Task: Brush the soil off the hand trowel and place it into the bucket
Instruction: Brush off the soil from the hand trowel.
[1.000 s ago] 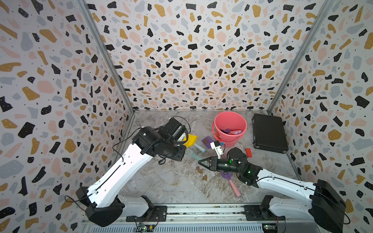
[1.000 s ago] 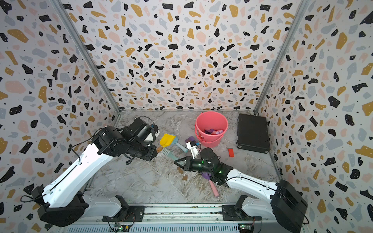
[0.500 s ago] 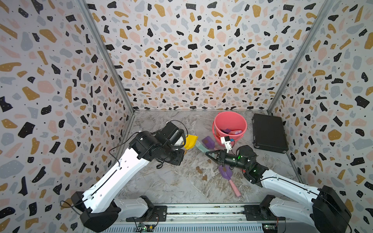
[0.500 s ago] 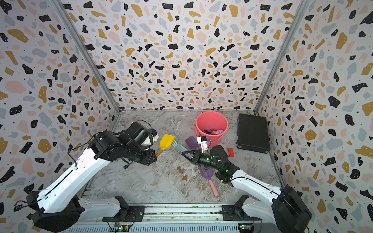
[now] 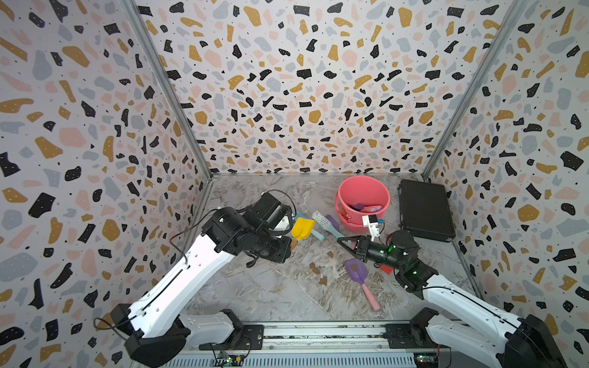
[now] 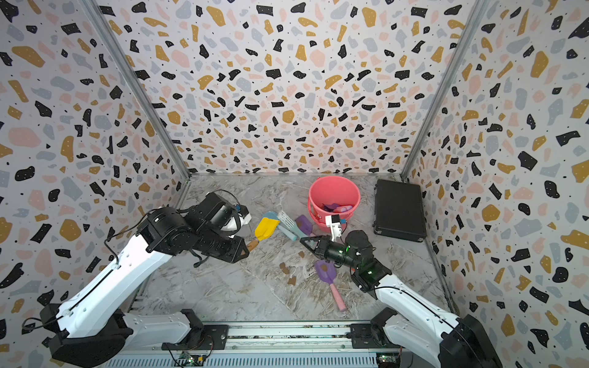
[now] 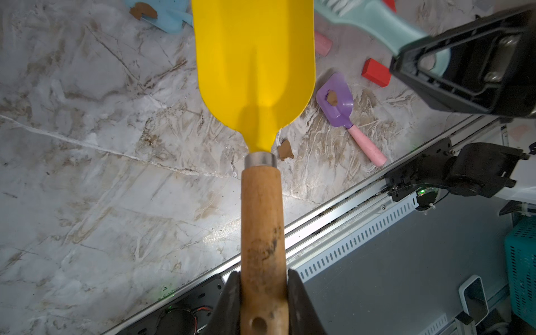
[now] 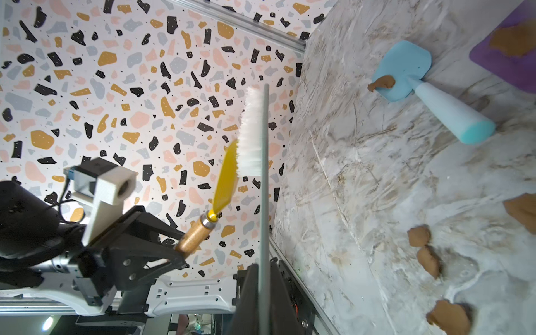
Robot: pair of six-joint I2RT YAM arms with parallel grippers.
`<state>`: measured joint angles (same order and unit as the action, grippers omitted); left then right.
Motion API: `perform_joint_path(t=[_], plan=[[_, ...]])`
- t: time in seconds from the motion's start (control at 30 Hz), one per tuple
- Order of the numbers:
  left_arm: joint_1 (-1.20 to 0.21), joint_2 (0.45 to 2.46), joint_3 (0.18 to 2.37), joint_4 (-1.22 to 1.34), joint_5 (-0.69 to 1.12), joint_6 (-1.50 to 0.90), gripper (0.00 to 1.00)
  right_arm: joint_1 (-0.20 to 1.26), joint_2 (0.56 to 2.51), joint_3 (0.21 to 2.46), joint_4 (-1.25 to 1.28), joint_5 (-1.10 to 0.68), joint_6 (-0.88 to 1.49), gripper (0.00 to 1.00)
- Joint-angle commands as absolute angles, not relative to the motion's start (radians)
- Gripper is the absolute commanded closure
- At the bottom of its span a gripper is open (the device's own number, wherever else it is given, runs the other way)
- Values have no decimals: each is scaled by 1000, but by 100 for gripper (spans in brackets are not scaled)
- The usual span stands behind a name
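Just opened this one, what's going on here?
The left gripper, jaws shut on the wooden handle, holds the yellow trowel up off the tabletop. The right gripper holds a teal brush, its bristles at the trowel's far end. The trowel face in the left wrist view looks clean; soil blobs lie on the tabletop. The trowel is not yet in the pink bucket, which holds other tools.

"How did the left arm (image 5: pixel 178 280) sit?"
"Reached forward, left gripper (image 5: pixel 288 248) clamped on the hand trowel (image 5: pixel 302 228) handle."
"And the right arm (image 5: pixel 462 296)?"
"Stretched low, facing it, right gripper (image 5: pixel 342 240) pinched tight on the brush (image 5: pixel 328 226)."
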<state>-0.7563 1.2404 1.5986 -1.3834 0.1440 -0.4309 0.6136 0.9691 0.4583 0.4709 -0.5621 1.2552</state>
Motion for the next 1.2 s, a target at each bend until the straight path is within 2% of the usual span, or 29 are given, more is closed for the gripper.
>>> perform_joint_path(t=[0.0,0.2,0.37,0.67,0.97,1.17], plan=[[-753,1236,1651,-1297,195,-432,100,626,988,441,491,-629,1241,100],[-753,1253,1626,-1250,237,-436,100,697,1044,484,601,-647,1262,100],[-752,1261,1558,-1274,220,-422,100,700,1067,498,719,-638,1328,100],[-752,1200,1476,-1313,304,-428,100,578,967,484,606,-584,1304,100],[-753,1183,1495,-1358,265,-405,100,433,857,510,360,-621,1200,100],[-753,1202,1481,-1375,239,-367,100,431,790,699,-151,-538,760,100]])
